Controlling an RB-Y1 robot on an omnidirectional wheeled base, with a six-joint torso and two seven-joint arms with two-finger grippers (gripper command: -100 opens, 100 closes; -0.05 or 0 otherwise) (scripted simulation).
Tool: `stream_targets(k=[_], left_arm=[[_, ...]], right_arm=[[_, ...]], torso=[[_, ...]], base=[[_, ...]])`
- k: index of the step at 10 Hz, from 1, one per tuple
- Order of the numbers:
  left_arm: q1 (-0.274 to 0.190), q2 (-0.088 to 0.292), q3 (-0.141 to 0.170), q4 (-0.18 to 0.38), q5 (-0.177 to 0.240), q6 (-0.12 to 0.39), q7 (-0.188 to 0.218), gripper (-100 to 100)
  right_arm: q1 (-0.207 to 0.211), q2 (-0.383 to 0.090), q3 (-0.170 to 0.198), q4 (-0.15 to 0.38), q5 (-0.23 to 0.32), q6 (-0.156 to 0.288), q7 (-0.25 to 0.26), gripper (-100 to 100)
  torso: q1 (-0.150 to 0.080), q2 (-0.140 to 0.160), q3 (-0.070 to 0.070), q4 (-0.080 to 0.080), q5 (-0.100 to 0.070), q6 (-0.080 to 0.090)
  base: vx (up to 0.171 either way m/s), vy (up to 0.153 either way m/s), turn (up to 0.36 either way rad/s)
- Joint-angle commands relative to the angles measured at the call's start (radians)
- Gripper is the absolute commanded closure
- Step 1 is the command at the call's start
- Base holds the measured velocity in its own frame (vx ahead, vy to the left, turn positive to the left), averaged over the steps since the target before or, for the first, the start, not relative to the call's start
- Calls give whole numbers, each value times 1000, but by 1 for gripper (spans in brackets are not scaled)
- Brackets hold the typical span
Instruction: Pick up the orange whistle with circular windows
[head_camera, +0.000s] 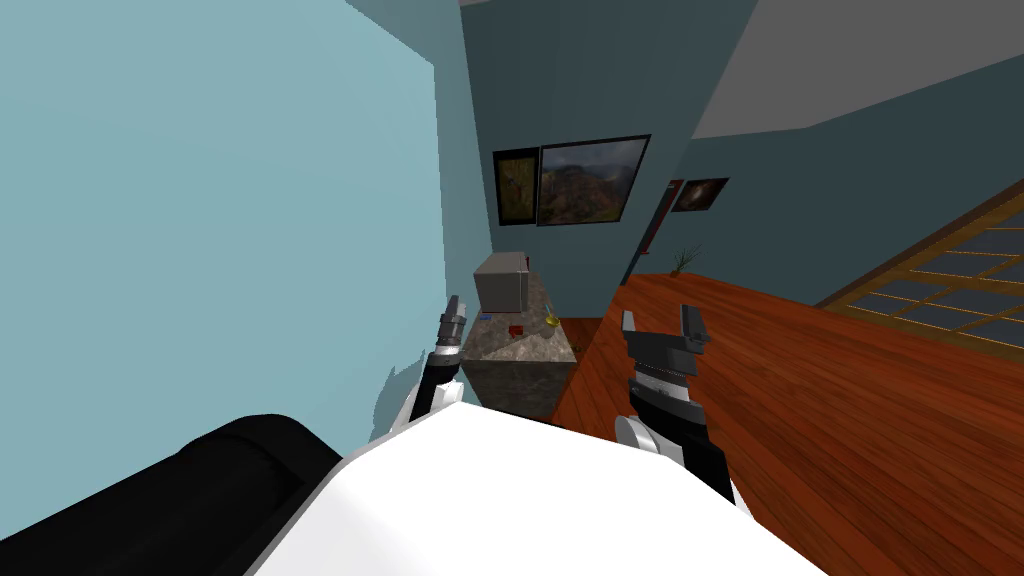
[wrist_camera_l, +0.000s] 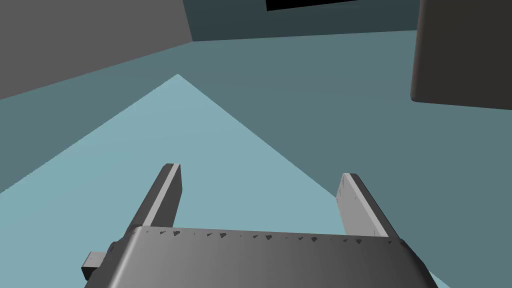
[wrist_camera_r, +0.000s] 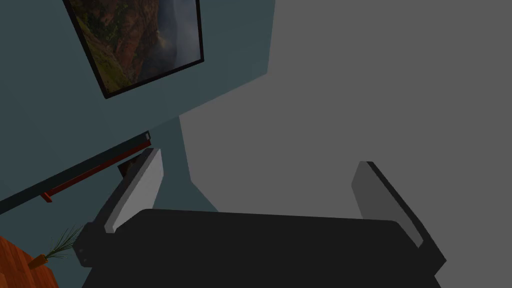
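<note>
Bordering the near left corner: a black, rounded piece of furniture (head_camera: 200, 480), backed by a pale blue wall (head_camera: 200, 200).

Holding the left gripper (head_camera: 453, 308) raised just right of that wall and just left of a stone-patterned counter (head_camera: 520, 385). Showing its fingers (wrist_camera_l: 170, 192) spread well apart in the left wrist view, pinching nothing.

Carrying on the counter's top a grey box (head_camera: 503, 282) at the far end. Carrying nearer than the box three small things in a row: a blue item (head_camera: 487, 317) at the left, a red-orange object (head_camera: 516, 330) in the middle, a yellowish item (head_camera: 550, 320) at the right.

Taking the red-orange object for the whistle by colour alone, being too small to show any circular windows. Lying on the bare stone near the middle of the top, right of the left gripper and left of the right one, apart from both.

Hanging on the far dark teal wall above the box: a small framed picture (head_camera: 516, 186) beside a large landscape picture (head_camera: 592, 180).

Holding the right gripper (head_camera: 659, 320) raised right of the counter, over the red-brown wooden floor (head_camera: 850, 420). Showing both blades splayed wide in the right wrist view, gripping nothing.

Standing far beyond it by the wall: a small spiky plant (head_camera: 686, 258), under a small dark picture (head_camera: 700, 193).

Closing the far right: a wooden lattice of panes (head_camera: 950, 290).
</note>
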Motion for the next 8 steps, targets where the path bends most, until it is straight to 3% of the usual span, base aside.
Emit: stream_targets(k=[1, 4, 7, 8], left_arm=[[-26, 39, 3, 13, 8, 39, 0, -100], [-89, 87, 10, 45, 26, 118, 1, -100], [-116, 100, 13, 59, 34, 172, 1, -100], [-147, 110, 17, 75, 43, 211, 2, -100]], right_arm=[[0, 0, 0, 0, 0, 0, 0, 0], [0, 0, 0, 0, 0, 0, 0, 0], [0, 0, 0, 0, 0, 0, 0, 0], [0, 0, 0, 0, 0, 0, 0, 0]], torso=[[0, 0, 0, 0, 0, 0], [-2, 6, 3, 1, 0, 0], [-1, 5, 3, 1, 0, 0], [-1, 4, 2, 1, 0, 0]], base=[[-46, -16, 12], [-92, -38, 16], [-61, -18, 11], [-58, -12, 18]])
